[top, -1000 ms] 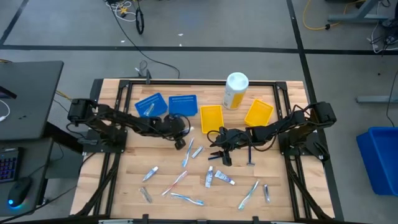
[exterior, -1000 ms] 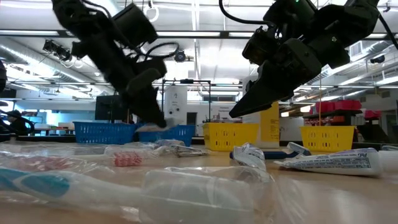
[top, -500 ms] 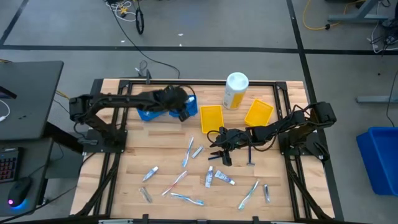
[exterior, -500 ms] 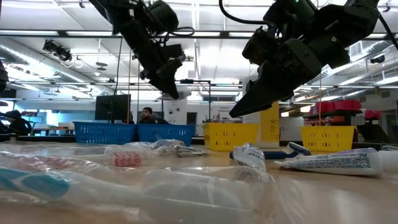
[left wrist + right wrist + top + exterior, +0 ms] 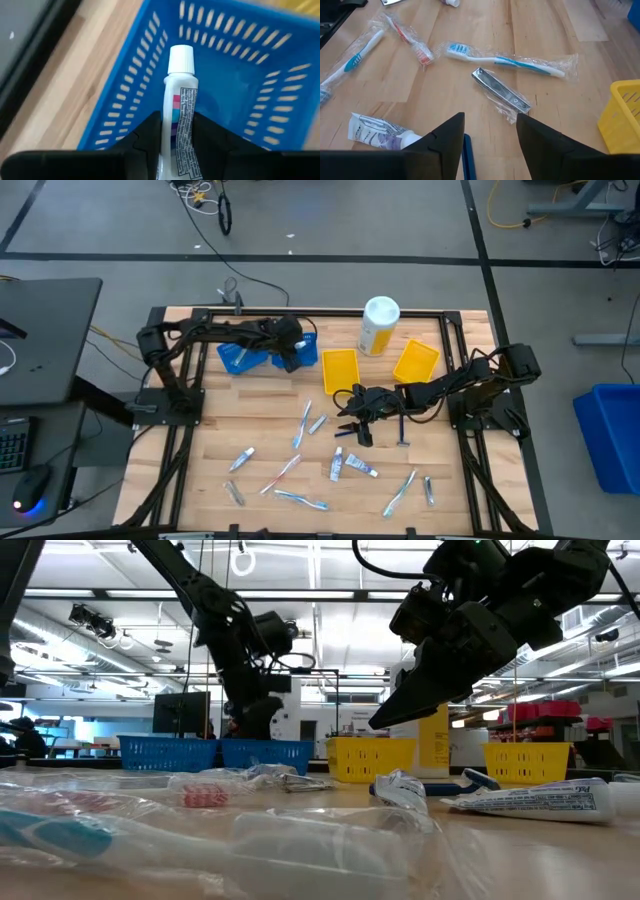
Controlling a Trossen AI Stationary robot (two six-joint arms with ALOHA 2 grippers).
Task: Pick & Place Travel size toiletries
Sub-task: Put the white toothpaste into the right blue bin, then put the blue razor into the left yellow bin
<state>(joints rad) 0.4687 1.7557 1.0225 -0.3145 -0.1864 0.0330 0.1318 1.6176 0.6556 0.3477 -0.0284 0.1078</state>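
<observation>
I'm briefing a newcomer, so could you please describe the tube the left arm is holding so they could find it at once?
Start at the two blue trays at the table's far edge, left of the yellow ones. Above them hangs the left end effector, shut on a small white tube. Unlike the tubes lying on the wood, it is off the table, white cap pointing into a blue tray.

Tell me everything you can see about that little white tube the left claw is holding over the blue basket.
The tube is small and white, of soft-looking plastic, with a ribbed white screw cap and a printed label bearing fine text and pink, teal and purple blocks. The left gripper has it pinched between its two dark fingers, which touch its sides, with the cap end pointing away from the wrist. It hangs above the inside of a slotted blue basket at the table's far side, not resting in it yet.
</observation>
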